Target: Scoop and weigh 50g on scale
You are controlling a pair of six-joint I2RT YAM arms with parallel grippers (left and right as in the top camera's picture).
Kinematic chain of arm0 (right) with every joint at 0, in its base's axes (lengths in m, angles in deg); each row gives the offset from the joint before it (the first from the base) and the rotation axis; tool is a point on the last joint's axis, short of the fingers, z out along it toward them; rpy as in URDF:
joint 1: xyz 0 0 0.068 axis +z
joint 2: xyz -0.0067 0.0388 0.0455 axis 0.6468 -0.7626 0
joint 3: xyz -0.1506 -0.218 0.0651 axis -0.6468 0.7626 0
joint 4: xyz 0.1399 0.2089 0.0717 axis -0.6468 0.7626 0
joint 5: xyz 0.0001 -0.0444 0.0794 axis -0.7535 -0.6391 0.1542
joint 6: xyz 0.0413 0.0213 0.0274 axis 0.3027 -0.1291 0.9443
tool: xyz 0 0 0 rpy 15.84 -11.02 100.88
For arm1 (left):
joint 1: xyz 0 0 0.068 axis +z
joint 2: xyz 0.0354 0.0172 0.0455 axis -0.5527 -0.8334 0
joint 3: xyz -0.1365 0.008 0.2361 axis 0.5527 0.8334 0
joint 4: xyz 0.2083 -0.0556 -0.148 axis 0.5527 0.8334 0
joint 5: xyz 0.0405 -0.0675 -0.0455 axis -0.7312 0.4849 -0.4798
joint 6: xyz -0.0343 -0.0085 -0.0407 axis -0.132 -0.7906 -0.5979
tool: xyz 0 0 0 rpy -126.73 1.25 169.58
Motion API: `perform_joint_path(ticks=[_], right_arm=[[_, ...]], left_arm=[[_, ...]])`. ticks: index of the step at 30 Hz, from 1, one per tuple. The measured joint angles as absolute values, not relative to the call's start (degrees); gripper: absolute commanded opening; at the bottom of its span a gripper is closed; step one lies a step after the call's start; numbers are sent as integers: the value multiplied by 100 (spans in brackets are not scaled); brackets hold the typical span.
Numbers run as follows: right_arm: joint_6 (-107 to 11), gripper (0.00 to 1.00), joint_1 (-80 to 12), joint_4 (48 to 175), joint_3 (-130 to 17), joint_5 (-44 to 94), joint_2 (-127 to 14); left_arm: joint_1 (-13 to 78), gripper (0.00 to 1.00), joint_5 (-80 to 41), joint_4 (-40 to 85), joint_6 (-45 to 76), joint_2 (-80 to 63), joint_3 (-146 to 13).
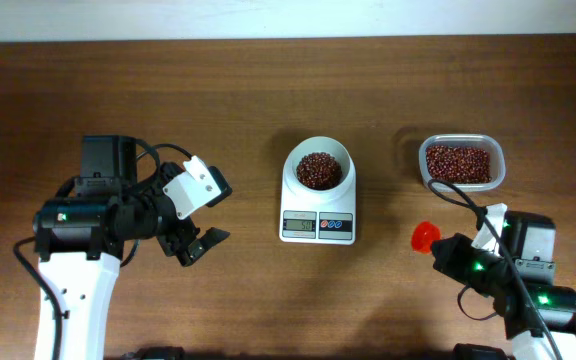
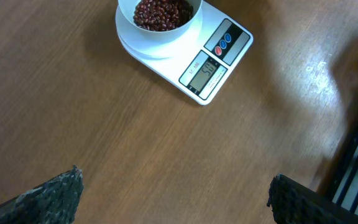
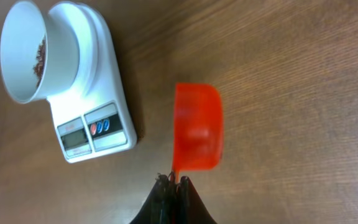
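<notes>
While the table (image 1: 268, 310) fills the overhead view, the left gripper (image 1: 211, 214) is seen at centre left, its jaws spread wide with nothing between them. The right gripper (image 3: 173, 182) is seen at the bottom edge of its wrist view, clamped tight on the handle of a red scoop (image 3: 196, 127), which is shown overhead just right of the scale (image 1: 317, 222). The scale is placed at the centre, with a bowl (image 1: 317, 148) set on it. A tub (image 1: 460, 138) is set at upper right. Beans (image 1: 317, 170) are heaped in the bowl, and more are seen in the tub.
</notes>
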State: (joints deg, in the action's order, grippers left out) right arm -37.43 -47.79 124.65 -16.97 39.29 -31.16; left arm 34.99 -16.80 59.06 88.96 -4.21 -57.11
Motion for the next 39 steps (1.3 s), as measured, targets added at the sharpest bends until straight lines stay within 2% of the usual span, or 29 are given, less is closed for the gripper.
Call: perform_joint_path(ticks=[5, 10, 11, 13, 16, 23, 25, 32, 34, 36, 39], right_arm=[[-2781, 4, -4779, 12011, -1319, 3625, -3109], [-2458, 5, -4779, 11945, -906, 3634, -3109], [-2440, 22, -4779, 11943, -844, 3675, -3109], [-2399, 23, -4779, 11945, -818, 3737, -3094], [-2377, 34, -4779, 11949, -796, 3739, -3094], [-2333, 36, -4779, 12185, -785, 3732, -3094], [-2337, 40, -4779, 12328, -792, 3695, -3140], [-2337, 40, -4779, 12271, -785, 3564, -4145], [-2340, 54, -4779, 12037, -788, 3560, -4434], [-2329, 76, -4779, 11845, -785, 3494, -4753], [-2337, 85, -4779, 11823, -785, 3452, -4880]], left_arm=[[3499, 99, -1680, 5903, 8896, -421, -5711], [3496, 99, -1680, 5906, 8896, -421, -5711], [3499, 99, -1680, 5906, 8896, -421, -5711], [3499, 99, -1680, 5906, 8896, -421, -5711], [3499, 99, -1680, 5906, 8896, -421, -5711], [3499, 99, -1680, 5903, 8896, -421, -5711], [3499, 99, -1680, 5906, 8896, -421, -5711], [3499, 99, -1680, 5906, 8896, -421, -5711], [3499, 99, -1683, 5906, 8896, -421, -5711], [3499, 99, -1680, 5906, 8896, -421, -5711], [3496, 99, -1680, 5906, 8896, -421, -5711]])
